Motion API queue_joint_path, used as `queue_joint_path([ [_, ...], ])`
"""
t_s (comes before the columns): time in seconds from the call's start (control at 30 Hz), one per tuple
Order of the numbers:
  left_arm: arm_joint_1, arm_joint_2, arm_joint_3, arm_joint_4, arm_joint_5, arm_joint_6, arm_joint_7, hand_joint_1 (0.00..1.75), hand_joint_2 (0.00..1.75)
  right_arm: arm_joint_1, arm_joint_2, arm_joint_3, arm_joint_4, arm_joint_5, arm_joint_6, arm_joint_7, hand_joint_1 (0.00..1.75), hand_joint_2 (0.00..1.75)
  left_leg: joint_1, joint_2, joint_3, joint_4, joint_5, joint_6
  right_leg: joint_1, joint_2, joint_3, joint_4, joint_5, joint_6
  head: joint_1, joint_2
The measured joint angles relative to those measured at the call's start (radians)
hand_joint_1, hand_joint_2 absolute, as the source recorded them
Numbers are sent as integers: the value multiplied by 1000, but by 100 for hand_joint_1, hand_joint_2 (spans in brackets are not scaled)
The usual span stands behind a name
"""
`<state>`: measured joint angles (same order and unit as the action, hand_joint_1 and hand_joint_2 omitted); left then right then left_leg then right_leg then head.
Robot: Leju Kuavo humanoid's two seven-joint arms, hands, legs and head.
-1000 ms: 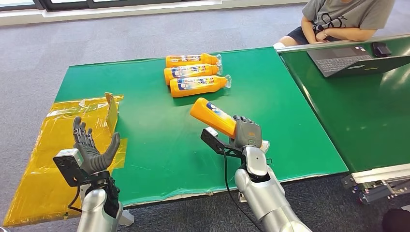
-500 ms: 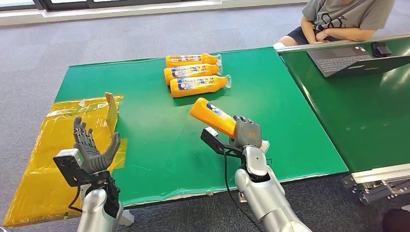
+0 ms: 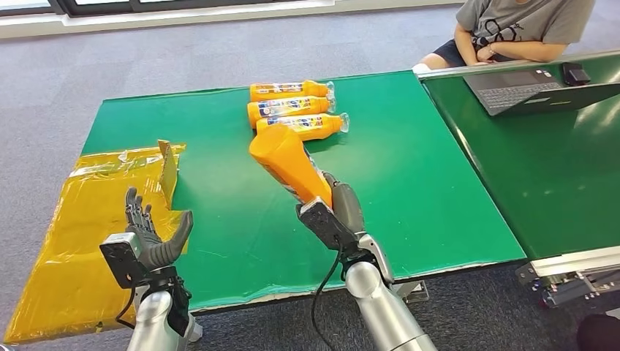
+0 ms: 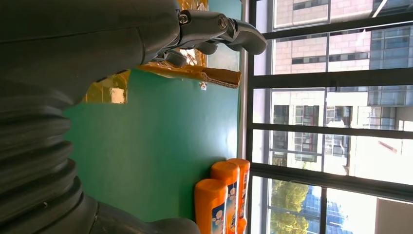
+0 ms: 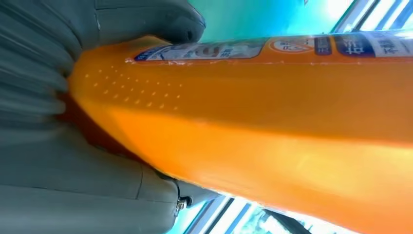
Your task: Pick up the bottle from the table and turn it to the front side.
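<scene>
My right hand [image 3: 342, 208] grips an orange bottle [image 3: 287, 162] by its lower end and holds it tilted above the middle of the green table [image 3: 219, 212], base end pointing up and to the left. In the right wrist view the orange bottle [image 5: 272, 122] runs across the picture with a strip of blue and white label along one side, and my right hand [image 5: 97, 161] wraps around it. My left hand [image 3: 157, 238] is raised at the table's front left, fingers spread, holding nothing. The left wrist view shows the left hand [image 4: 214, 29] spread and empty.
Three more orange bottles [image 3: 292, 108] lie side by side at the table's far middle. Crumpled yellow plastic wrap [image 3: 80, 219] covers the table's left end. A person [image 3: 512, 29] sits at the far right behind a laptop [image 3: 526, 88] on a second green table [image 3: 556, 168].
My right hand has turned and shifted left with the bottle, so its plain orange side now faces me. The left hand has dropped slightly and moved a little right.
</scene>
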<state>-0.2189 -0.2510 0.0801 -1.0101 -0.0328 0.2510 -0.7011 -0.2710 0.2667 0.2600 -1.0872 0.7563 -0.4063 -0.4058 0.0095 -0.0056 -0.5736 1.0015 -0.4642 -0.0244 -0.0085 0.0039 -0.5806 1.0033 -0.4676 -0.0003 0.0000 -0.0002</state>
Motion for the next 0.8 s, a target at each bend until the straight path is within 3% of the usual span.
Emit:
queue_joint_path([
  [0.63,-10,-1,0,44,0,-2,-1,0,175,23,-1,1,-27,-6,-10,8,175,175,0,0,0,0,0,0,0,0,0,0,0,0,0,0],
  [0.8,-11,-8,-8,47,0,-67,-1,0,175,28,-2,1,-28,-19,1,2,175,175,0,0,0,0,0,0,0,0,0,0,0,0,0,0],
])
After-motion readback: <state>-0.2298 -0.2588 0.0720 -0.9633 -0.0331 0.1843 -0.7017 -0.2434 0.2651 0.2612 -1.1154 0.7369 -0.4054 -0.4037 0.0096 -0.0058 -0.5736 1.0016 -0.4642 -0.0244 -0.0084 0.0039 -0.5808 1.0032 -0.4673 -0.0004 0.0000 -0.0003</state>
